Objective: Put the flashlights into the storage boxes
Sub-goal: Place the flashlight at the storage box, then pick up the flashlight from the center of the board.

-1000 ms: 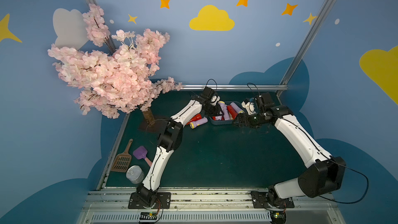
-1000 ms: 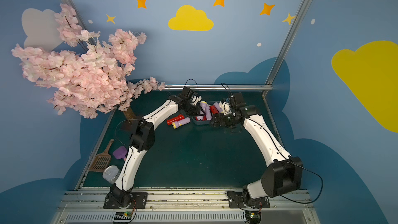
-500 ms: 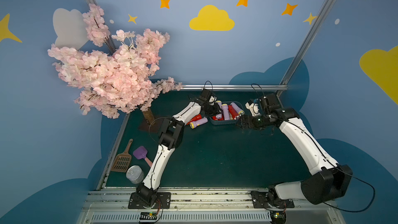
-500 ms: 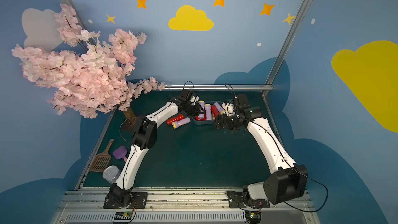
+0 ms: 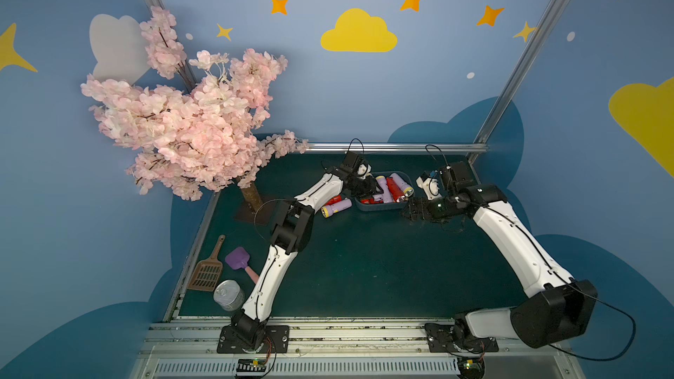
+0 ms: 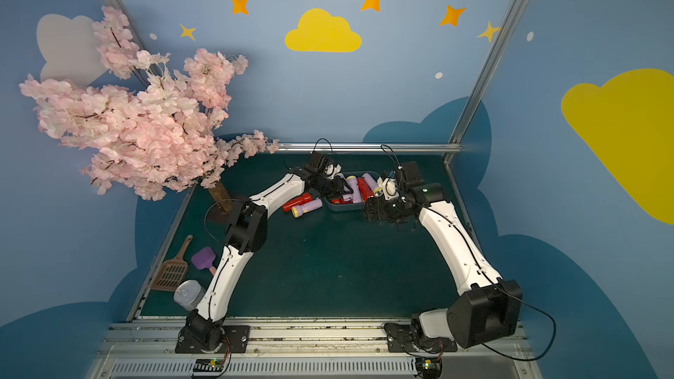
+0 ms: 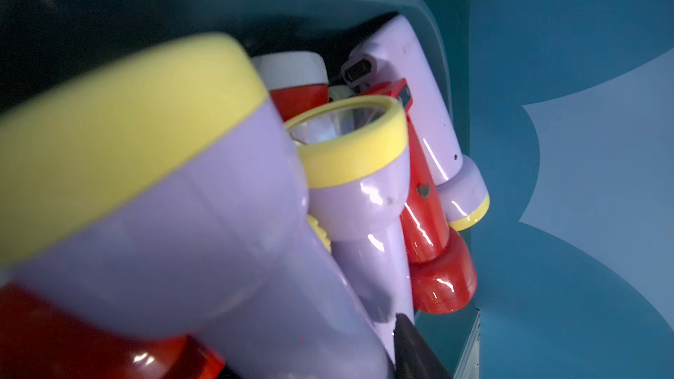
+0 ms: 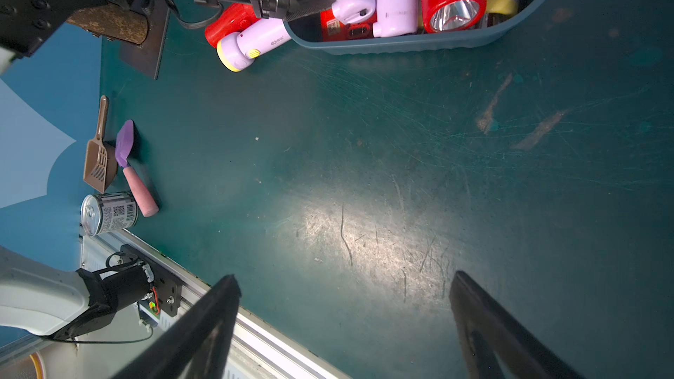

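Note:
The blue-grey storage box (image 5: 381, 207) (image 6: 344, 208) stands at the back of the green table, piled with several red and lilac flashlights (image 5: 395, 187). My left gripper (image 5: 366, 187) (image 7: 321, 362) reaches into its left end. A lilac flashlight with a yellow head ring (image 7: 164, 213) (image 8: 355, 7) lies between its fingers. A thin gap shows beside the one visible fingertip (image 7: 412, 351), so the jaws stand slightly open. A red flashlight (image 5: 333, 201) and a lilac one (image 5: 337, 207) lie on the table left of the box. My right gripper (image 5: 410, 209) (image 8: 344, 280) hangs wide open and empty, right of the box.
A blossom tree (image 5: 189, 129) with a flat base (image 5: 251, 198) fills the back left. A brown slotted scoop (image 5: 208, 271), a purple scoop with pink handle (image 5: 239, 258) and a silver tin can (image 5: 229, 294) lie at the front left beside the left arm.
My left gripper's jaws have moved down around the lilac flashlight in the box. The right arm has drawn back a little to the right, its jaws still wide.

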You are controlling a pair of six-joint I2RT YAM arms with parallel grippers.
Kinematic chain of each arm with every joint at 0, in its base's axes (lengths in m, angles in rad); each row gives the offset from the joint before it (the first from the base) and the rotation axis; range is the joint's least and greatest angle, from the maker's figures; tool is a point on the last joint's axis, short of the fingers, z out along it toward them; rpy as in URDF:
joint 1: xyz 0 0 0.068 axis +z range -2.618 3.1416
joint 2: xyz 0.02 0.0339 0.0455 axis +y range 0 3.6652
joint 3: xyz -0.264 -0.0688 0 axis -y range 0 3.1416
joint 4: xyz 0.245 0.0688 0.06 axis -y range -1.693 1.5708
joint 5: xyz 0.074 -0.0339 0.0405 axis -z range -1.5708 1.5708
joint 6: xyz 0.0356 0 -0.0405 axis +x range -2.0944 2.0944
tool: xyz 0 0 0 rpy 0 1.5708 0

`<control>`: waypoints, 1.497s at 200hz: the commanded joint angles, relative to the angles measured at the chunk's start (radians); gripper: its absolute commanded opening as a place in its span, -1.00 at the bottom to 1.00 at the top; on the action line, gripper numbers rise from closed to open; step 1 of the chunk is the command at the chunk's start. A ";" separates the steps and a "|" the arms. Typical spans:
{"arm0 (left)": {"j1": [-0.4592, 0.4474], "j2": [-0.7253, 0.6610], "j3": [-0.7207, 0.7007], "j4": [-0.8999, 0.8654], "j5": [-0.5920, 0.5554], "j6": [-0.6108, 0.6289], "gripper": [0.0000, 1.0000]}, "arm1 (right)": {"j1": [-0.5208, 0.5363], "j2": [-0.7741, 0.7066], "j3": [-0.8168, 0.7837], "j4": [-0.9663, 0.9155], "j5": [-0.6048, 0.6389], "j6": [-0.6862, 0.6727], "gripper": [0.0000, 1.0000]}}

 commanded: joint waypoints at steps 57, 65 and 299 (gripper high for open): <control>0.002 -0.089 -0.014 -0.147 0.006 0.104 0.14 | -0.004 -0.031 -0.005 0.011 -0.007 0.015 0.81; 0.004 -0.099 -0.018 -0.157 0.005 0.109 0.14 | -0.004 -0.031 -0.005 0.014 -0.009 0.018 0.81; 0.177 -0.530 -0.515 -0.303 -0.176 0.483 0.83 | 0.115 0.069 0.019 0.123 -0.026 0.099 0.81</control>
